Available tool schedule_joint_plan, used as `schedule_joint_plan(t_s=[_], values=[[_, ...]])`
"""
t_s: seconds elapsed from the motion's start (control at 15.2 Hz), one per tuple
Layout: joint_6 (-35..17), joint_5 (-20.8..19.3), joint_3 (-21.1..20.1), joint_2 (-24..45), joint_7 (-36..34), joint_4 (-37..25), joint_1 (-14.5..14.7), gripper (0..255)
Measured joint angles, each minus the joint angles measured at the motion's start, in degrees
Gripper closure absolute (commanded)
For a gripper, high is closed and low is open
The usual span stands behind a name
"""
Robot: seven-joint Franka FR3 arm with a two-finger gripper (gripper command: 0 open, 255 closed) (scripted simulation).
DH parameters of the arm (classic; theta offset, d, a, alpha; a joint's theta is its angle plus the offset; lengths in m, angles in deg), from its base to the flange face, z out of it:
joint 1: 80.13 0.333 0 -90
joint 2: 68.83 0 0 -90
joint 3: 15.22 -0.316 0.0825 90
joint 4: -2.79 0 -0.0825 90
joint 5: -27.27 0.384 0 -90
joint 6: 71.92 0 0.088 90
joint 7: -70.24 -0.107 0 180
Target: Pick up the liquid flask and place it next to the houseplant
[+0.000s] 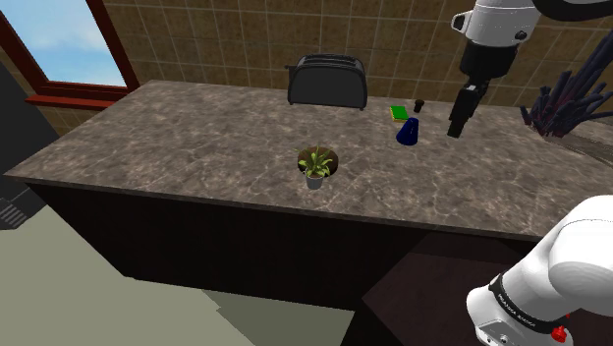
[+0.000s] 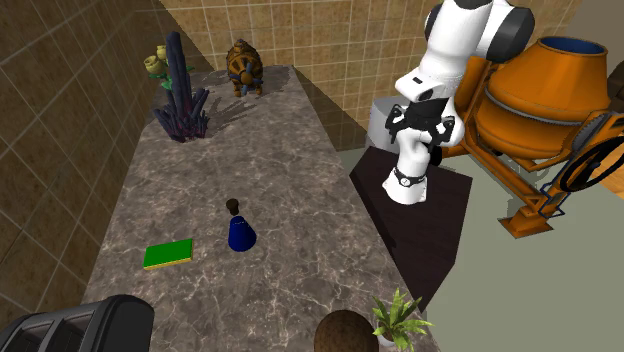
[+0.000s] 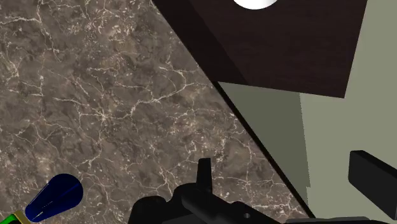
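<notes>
Reading the shoulder view from its left, we first record the toaster [image 1: 327, 81] at the back of the worktop [image 1: 177, 138]. Next is the plant [image 1: 316, 167], a small pot near the front edge with a round brown object right behind it. Further right lies a green block [image 1: 398, 112]. Just beside it is the flask [image 1: 408, 132], blue, upright and dark-stoppered, resting on the worktop. The flask stands well apart from the plant, so nothing has been placed. Right of the flask hangs the gripper [image 1: 458, 126], pointing down, near the flask but clear of it and raised off the surface. At the far right a dark spiky ornament [image 1: 565, 103] sits by the wall.

In the wrist view the fingers [image 3: 203, 173] stand wide apart. Between them we see only the worktop's edge and the floor. The flask lies off to one side, outside the gap and untouched.

Finding: no part of the task is done, and we judge this to be the approach stage. What remains:
- centre the fingers over the flask;
- descend, close on it and lift;
- carry it toward the shoulder view's left;
- set it upright beside the plant, where there is room.
</notes>
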Motion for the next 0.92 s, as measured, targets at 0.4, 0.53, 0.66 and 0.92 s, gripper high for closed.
schedule_joint_plan(t_s=[0.4, 0.53, 0.66, 0.92], values=[[-4.69, -3.17, 4.71, 3.46, 5.89, 0.48, -1.1, 0], [-6.91, -4.58, 7.1, 5.35, 8.9, 0.38, -1.64, 0], [-9.33, -5.91, 9.59, 7.48, 11.99, 0.16, -2.2, 0], [-13.46, -7.7, 14.13, 12.05, 17.93, -1.26, -2.98, 0]])
